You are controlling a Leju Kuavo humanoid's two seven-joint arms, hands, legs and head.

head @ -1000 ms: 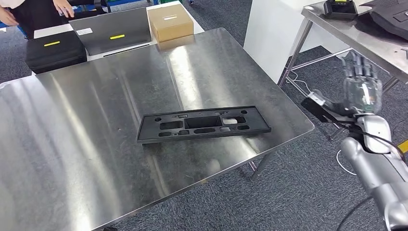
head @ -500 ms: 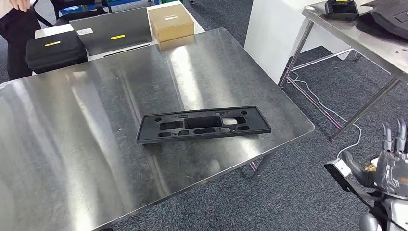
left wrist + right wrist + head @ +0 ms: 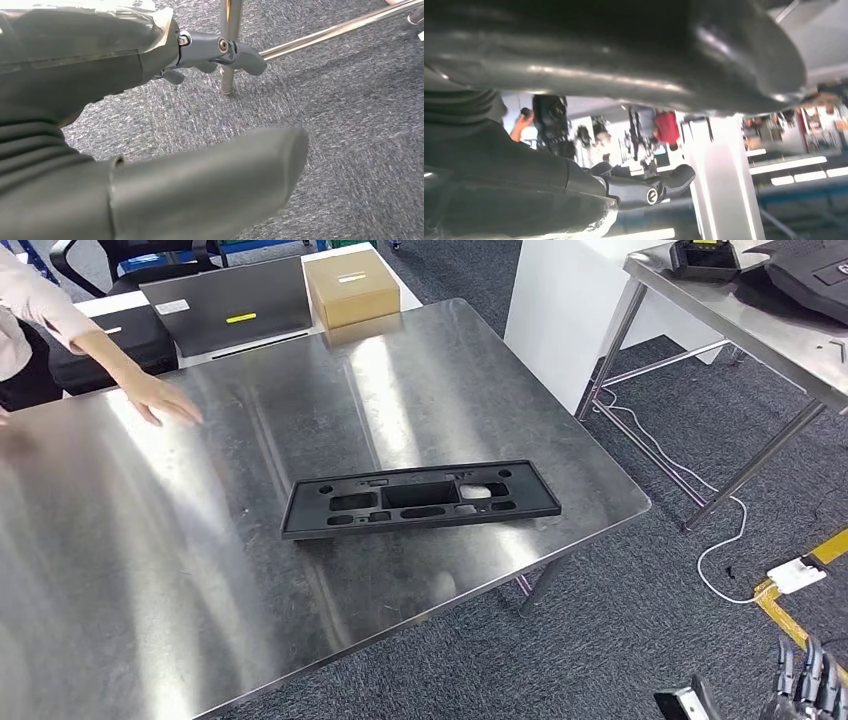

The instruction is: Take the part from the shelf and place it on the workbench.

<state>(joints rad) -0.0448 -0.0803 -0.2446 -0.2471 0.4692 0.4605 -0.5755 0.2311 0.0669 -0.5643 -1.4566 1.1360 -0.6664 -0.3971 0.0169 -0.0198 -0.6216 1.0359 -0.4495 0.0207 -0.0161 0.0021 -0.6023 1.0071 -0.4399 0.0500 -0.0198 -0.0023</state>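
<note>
i see the flat black rectangular plastic part [image 3: 421, 499] lying on the steel tabletop [image 3: 150, 540], well apart from my right robot hand [image 3: 800, 685], low over the carpet, fingers spread, holding nothing. my left robot hand [image 3: 150, 125] hangs unladen, fingers apart.

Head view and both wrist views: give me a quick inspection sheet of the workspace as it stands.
Surface: steel workbench, shiny and reflective.
Job's things: black part lies flat on the workbench near its right edge, untouched.
Clutter: cardboard box, grey panel and black case beyond the far edge.
Hands: right hand low beside the bench, holding nothing; left hand over carpet, holding nothing.
Cables: white cable and power strip on the floor.
Surroundings: person's hand reaching over the workbench; second steel table at right.
</note>
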